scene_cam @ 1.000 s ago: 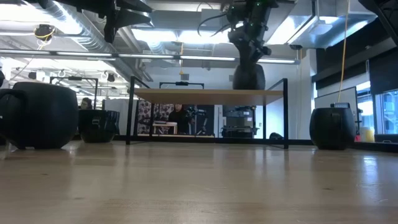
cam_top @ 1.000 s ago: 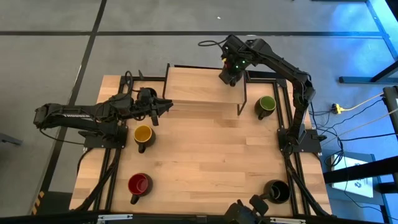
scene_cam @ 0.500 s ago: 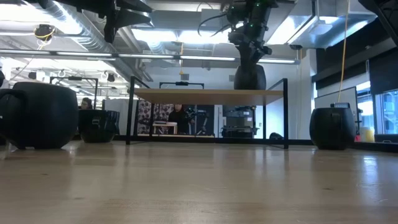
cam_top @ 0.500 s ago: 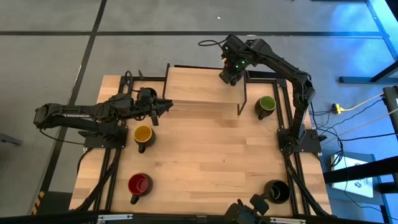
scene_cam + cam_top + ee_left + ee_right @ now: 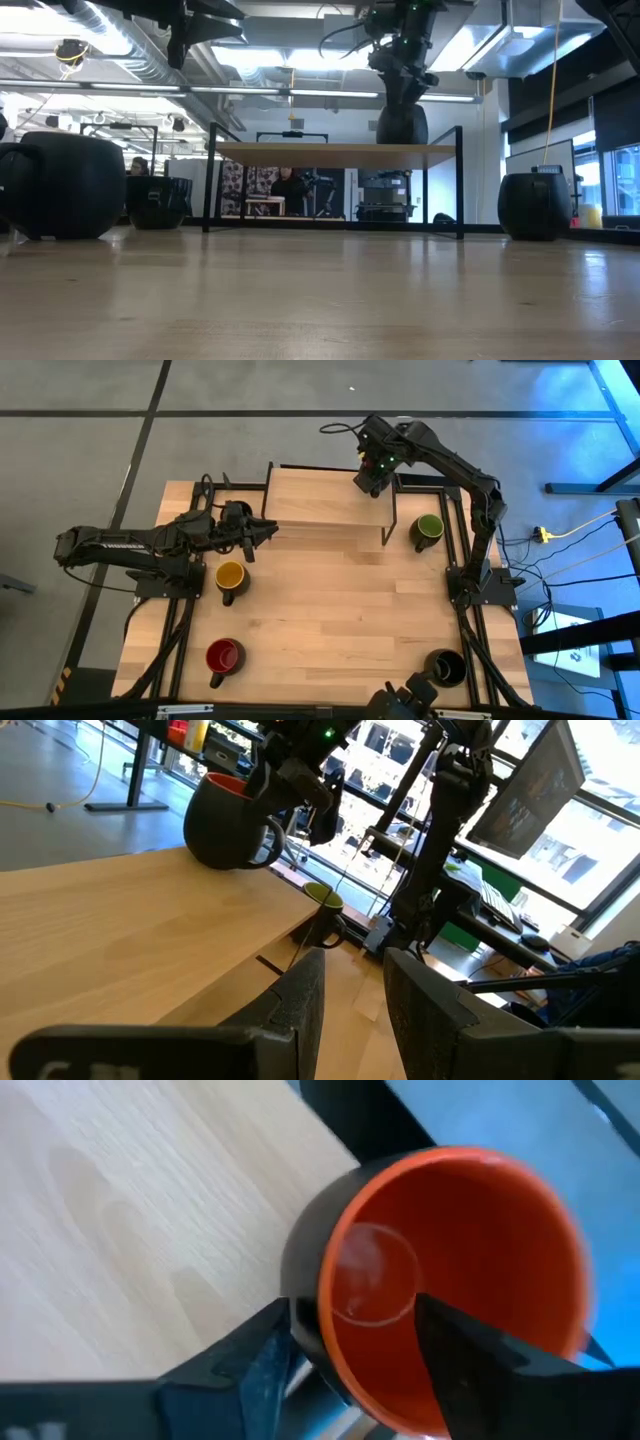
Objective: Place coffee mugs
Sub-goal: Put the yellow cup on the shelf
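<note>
R gripper [image 5: 372, 478] sits at approx 1 o'clock over the raised shelf [image 5: 320, 500] at the back of the surface [image 5: 330, 610], half open across the wall of a red-lined mug [image 5: 450, 1280], one finger inside the cup and one outside. Low view has this mug [image 5: 401, 125] at or just above the shelf top; contact can't be confirmed. L gripper [image 5: 262, 530] waits near 10 o'clock by the shelf's left edge, fingers slightly apart, nothing between them. Other mugs on the surface: yellow mug [image 5: 230, 577] at 9, green mug [image 5: 429, 528] at 3, second red mug [image 5: 225, 657] at 7, black mug [image 5: 446, 666] at 5; a sixth, dark mug is partly visible at the back left, behind the L gripper. Risks, as I judge them: the mug sits close to the shelf's right-rear corner, so releasing while it's tilted or not fully down could let it rock and go off the edge. A half-open gripper gives little control of tilt, so it may swing. Pulling the inner finger out at an angle could drag the mug over. L arm is near the shelf, so collision is possible if both move.
</note>
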Motion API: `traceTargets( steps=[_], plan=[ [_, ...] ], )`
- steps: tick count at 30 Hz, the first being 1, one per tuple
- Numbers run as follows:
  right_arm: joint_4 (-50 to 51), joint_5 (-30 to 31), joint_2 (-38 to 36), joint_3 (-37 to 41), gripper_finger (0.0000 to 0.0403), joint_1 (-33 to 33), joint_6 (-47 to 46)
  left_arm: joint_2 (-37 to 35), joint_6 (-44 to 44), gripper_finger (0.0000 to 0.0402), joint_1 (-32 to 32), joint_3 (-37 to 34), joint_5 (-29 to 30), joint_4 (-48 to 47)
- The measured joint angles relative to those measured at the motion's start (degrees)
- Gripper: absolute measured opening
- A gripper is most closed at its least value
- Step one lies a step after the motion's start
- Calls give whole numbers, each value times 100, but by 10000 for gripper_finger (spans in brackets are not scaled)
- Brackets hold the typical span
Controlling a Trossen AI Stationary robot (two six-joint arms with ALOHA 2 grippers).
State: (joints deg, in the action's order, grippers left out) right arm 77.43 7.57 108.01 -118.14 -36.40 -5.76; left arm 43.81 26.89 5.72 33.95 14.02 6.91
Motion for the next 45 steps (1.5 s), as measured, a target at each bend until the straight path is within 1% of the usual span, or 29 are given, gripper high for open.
traceTargets(
  steps=[4, 7, 11, 14, 16, 19, 22, 24, 26, 29, 31, 32, 34, 36, 38, 41, 43, 45],
  plan=[
    [328, -147, -98, -637, 213, 32, 2, 0, -2, 99, 2, 0, 2, 1],
    [640, -166, -337, -1041, 213, 215, -5, 1, -2, 99, 2, 0, 2, 1],
    [697, -222, -938, -1069, 214, 838, 2, 0, -4, 99, 1, 0, 2, 1],
    [601, -211, -1425, -783, 214, 1496, -17, 0, -4, 99, 2, 0, 2, 3],
    [470, -213, -1764, -420, 214, 1975, -97, 7, -32, 99, 2, 0, 4, 3],
    [-15, -156, -2352, 448, 214, 2703, -246, 57, -48, 99, 1, -2, 0, -16],
    [-828, 34, -3022, 1611, 214, 3396, -678, 129, -50, 99, -2, -2, -85, 31],
    [-1397, 76, -3482, 2472, 214, 3773, -989, 251, -50, 99, -46, -2, -316, -11],
    [-1952, 133, -3922, 3309, 214, 4099, -1371, 392, -52, 99, -131, -2, -502, 3],
    [-2610, 396, -4426, 4413, 214, 4498, -2111, 611, -48, 99, -314, 9, -655, -32],
    [-2947, 509, -4669, 4996, 214, 4738, -2563, 756, -50, 99, -457, 226, -714, -442],
    [-3083, 549, -4752, 5244, 214, 4859, -2739, 818, -52, 99, -530, 428, -729, -802],
    [-3269, 597, -4859, 5650, 214, 5072, -3031, 962, -58, 99, -639, 973, -732, -1856],
    [-3335, 649, -4901, 5983, 214, 5273, -3227, 1127, -62, 99, -708, 1565, -729, -3173],
    [-3432, 718, -4892, 6213, 214, 5416, -3312, 1255, -53, 99, -740, 2153, -756, -4368],
    [-3519, 779, -4833, 6458, 214, 5582, -3438, 1339, 250, 99, -743, 2898, -759, -5825],
    [-3626, 810, -4772, 6556, 214, 5672, -3450, 1330, 527, 99, -726, 3225, -756, -6621],
    [-3779, 921, -4716, 6597, 214, 5775, -3449, 1313, 740, 99, -690, 3433, -756, -7183]
  ],
)
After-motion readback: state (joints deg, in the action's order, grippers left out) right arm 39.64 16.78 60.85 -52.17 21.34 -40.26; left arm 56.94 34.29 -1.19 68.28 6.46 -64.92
